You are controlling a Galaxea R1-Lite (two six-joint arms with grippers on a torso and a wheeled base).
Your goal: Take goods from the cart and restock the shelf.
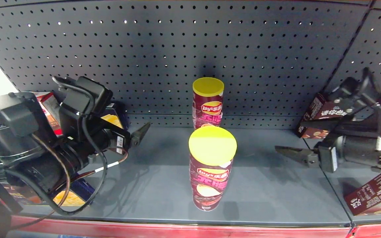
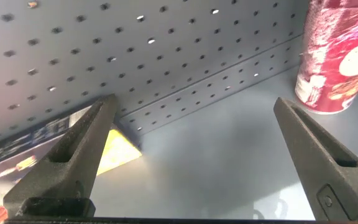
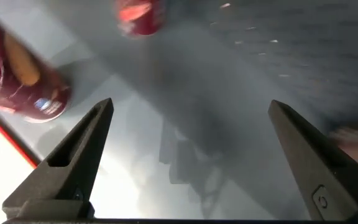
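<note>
Two maroon chip cans with yellow lids stand upright on the grey shelf [image 1: 270, 198]. The front can [image 1: 211, 168] [image 3: 18, 74] is near the shelf's front edge, and the back can [image 1: 207, 103] [image 2: 337, 55] [image 3: 140, 15] stands against the pegboard. My left gripper [image 1: 141, 131] [image 2: 194, 102] hovers open and holding nothing to the left of the cans. My right gripper [image 1: 284, 152] [image 3: 191, 104] is to their right, over the shelf floor. It too is open, with nothing between its fingers.
Brown snack boxes lie at the right, one at the back [image 1: 322, 115] and one at the front [image 1: 375, 193]. Red and blue-yellow boxes [image 1: 71, 195] [image 2: 73, 140] sit at the left behind my left arm. A pegboard wall [image 1: 164, 49] closes the back; a red strip [image 1: 177, 230] edges the front.
</note>
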